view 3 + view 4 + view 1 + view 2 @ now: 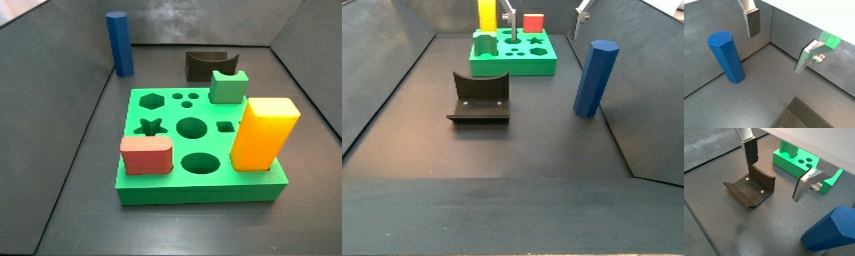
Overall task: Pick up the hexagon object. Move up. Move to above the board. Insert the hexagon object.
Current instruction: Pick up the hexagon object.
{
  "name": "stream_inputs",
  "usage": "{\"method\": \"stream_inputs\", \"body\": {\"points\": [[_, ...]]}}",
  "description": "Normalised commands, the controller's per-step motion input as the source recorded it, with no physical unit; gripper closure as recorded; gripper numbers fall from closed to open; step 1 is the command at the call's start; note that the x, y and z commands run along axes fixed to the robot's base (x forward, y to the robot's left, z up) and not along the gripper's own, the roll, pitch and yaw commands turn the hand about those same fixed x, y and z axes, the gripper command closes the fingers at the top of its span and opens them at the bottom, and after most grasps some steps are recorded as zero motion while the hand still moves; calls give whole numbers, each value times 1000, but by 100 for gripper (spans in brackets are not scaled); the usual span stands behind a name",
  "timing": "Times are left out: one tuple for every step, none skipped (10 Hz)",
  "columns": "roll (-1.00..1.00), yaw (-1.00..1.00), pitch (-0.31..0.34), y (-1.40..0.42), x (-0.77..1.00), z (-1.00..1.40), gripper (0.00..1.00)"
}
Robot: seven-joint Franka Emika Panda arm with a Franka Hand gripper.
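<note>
While fingers [777, 44] gape, hexagon object [727, 56] upright, unmarked

Gripper open, nothing held

The gripper [777, 44] hangs above the floor with its jaws spread wide; both wrist views show the two silver fingers [803, 186] well apart, dark pads facing an empty gap

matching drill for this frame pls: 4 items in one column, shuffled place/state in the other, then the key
Items
1. hexagon object
2. yellow block
3. fixture
4. hand

Places/states
A. stands in the board, at a near corner in a side view
B. open, holding nothing, fingers clear of every piece
C. upright on the floor beside a wall, off the board
D. dark bracket on the floor, apart from the board

Pairs: 1-C, 2-A, 3-D, 4-B
</note>
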Motion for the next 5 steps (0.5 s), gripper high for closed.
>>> {"method": "stream_inputs", "body": {"points": [[-3, 0, -3, -26, 0, -17, 0], [0, 0, 0, 0, -574, -17, 0], [0, 0, 0, 0, -897, -51, 0], [0, 0, 0, -29, -840, 0, 0], [0, 80, -44, -29, -780, 134, 0]]}}
